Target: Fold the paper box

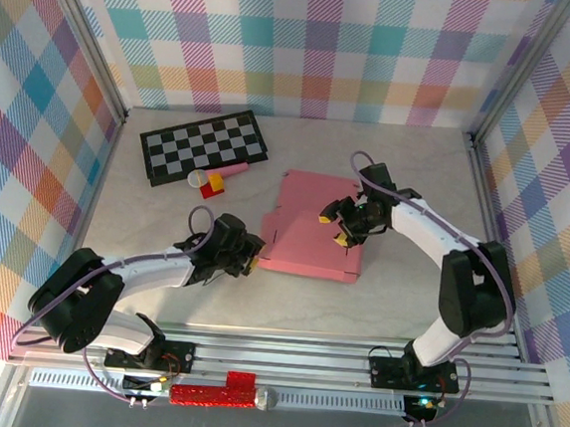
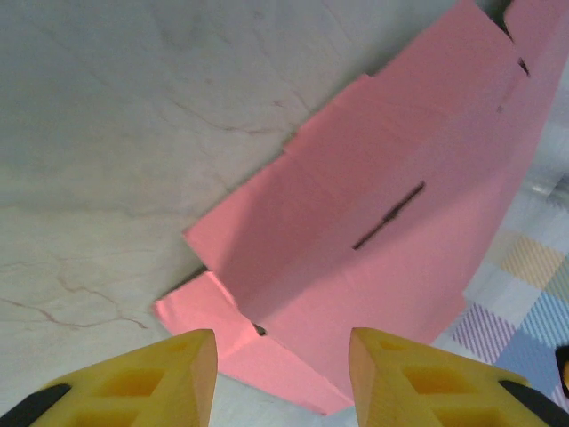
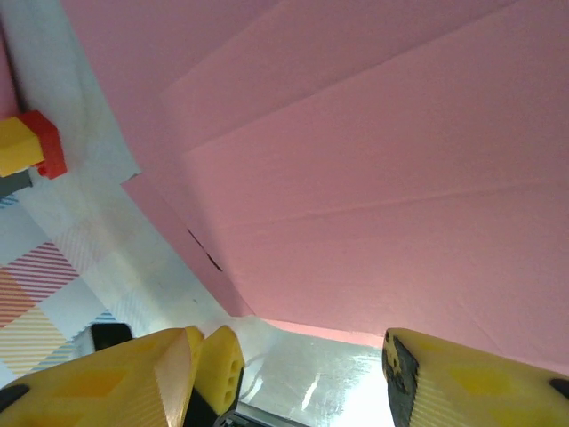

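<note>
Your checkered board (image 1: 204,146) lay at the far left of the table (image 1: 419,165), with small coloured blocks (image 1: 213,182) just beside its near edge. Your left gripper (image 1: 251,259) stood at the near-left corner of the paper box (image 1: 308,240); in the left wrist view its yellow fingers were parted, a flap corner reached toward the gap, and nothing was clamped. The box lay mid-table, creased, its flaps showing. Your right gripper (image 1: 333,230) hung over the box's right part; its jaws were apart and held nothing.
</note>
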`<state>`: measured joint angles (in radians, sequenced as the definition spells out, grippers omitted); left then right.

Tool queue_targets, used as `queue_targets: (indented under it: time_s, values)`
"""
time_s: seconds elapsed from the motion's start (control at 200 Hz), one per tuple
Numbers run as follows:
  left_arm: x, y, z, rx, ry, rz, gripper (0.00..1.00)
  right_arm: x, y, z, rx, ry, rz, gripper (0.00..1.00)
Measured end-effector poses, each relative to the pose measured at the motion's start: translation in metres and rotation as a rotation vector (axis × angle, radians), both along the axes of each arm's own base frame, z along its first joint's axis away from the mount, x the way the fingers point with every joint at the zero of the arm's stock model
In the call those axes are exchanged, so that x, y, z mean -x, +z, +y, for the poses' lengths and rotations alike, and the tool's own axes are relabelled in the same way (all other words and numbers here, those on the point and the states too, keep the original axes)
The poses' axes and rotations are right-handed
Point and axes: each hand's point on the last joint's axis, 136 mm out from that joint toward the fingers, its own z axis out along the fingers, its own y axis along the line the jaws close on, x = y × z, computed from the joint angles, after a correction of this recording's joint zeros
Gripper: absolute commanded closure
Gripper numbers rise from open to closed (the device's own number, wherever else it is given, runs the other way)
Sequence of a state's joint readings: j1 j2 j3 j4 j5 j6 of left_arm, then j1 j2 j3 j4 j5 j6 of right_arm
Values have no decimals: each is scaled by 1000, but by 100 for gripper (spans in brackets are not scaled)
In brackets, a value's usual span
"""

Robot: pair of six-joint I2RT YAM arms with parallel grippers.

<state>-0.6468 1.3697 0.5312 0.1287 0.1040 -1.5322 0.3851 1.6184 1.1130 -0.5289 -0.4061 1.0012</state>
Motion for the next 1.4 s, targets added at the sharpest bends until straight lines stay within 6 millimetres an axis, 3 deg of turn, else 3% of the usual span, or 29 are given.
queue_targets:
  time_s: [0.22, 0.96, 1.07, 1.27, 1.4]
  values:
    - [-1, -16, -2, 39, 86, 32, 59, 7, 7, -4, -21, -5, -31, 40]
    - [-23, -12, -8, 103, 178, -23, 67, 25, 4, -6, -51, -5, -17, 40]
    - [-25, -12, -8, 109, 191, -30, 74, 29, 2, -7, -56, -13, -5, 39]
    - [-28, -16, -8, 107, 203, -37, 100, 36, -6, -10, -57, -33, 19, 40]
    - [-33, -10, -9, 116, 214, -61, 100, 44, -8, -13, -75, -69, 24, 39]
